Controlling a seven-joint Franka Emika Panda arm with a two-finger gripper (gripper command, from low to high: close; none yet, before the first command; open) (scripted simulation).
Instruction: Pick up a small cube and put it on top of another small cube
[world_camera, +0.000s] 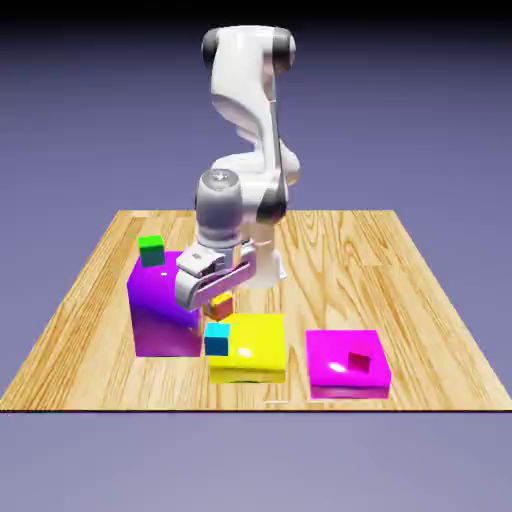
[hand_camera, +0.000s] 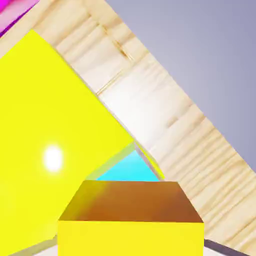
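Observation:
My gripper (world_camera: 219, 304) is shut on the small orange-yellow cube (world_camera: 221, 306), holding it in the air just above the cyan cube (world_camera: 217, 338). The cyan cube sits at the left edge of the large flat yellow block (world_camera: 250, 346). In the hand view the orange-yellow cube (hand_camera: 131, 220) fills the bottom middle with the fingers showing at either side. Just beyond it there, the cyan cube's top (hand_camera: 131, 169) shows as a light-blue wedge against the yellow block (hand_camera: 45, 150).
A tall purple block (world_camera: 160, 310) stands to the exterior view's left of the gripper, with a tiny green cube (world_camera: 151, 249) on top. A flat magenta block (world_camera: 346, 363) with a tiny crimson cube (world_camera: 359, 358) lies to the right. The table's (world_camera: 400, 260) front edge (hand_camera: 165, 125) runs close by.

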